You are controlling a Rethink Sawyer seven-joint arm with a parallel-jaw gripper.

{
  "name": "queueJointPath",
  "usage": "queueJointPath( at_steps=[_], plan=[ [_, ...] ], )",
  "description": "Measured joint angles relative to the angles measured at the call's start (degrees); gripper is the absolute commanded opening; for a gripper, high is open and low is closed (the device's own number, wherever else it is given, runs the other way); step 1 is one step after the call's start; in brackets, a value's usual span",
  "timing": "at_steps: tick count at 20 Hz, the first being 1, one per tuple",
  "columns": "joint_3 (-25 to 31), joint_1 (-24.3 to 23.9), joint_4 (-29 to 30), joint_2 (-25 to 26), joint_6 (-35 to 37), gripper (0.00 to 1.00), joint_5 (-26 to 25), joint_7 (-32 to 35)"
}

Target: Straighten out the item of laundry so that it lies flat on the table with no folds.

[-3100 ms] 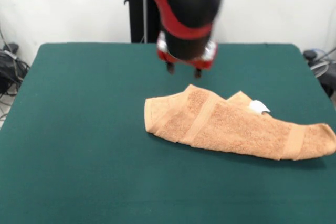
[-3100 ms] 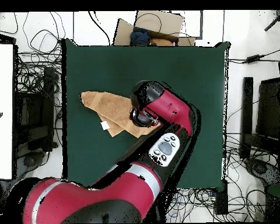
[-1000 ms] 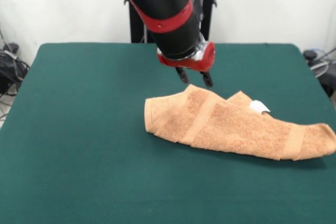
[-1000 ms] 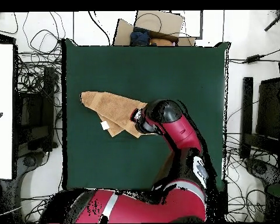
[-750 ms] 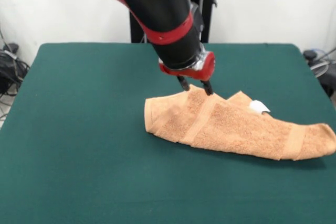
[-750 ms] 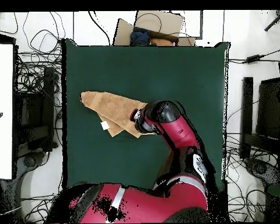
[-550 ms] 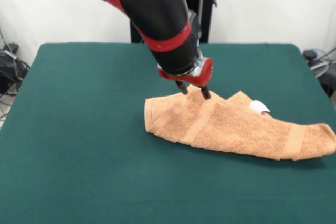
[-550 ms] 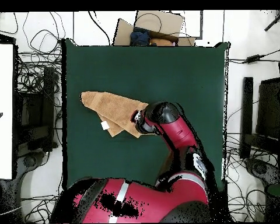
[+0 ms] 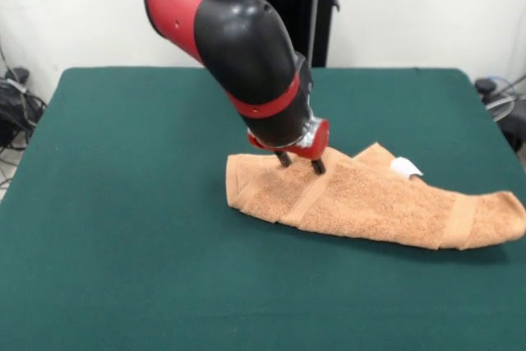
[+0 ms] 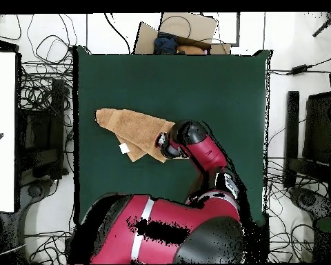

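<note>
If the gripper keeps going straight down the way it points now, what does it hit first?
The towel. The gripper points down with fingers apart, tips at or just above the folded cloth near its left end; contact itself is hard to judge. The table lies under that.

Cables: tangled cables (image 10: 41, 103) are spread over the floor beside the table.
Cardboard: a brown cardboard box (image 10: 185, 31) is seen beyond the table's top edge.
Panel: a white panel (image 10: 1, 131) is set alongside.

Orange-tan towel (image 9: 362, 199), green table (image 9: 123, 228)
</note>
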Motion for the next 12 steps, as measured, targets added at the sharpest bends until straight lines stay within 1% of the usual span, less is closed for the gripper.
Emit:
queueJointPath(
  at_steps=[12],
  plan=[
    [-0.7, 1.1, -0.9, -0.1, 0.3, 1.00, -2.1, 0.0]
  ],
)
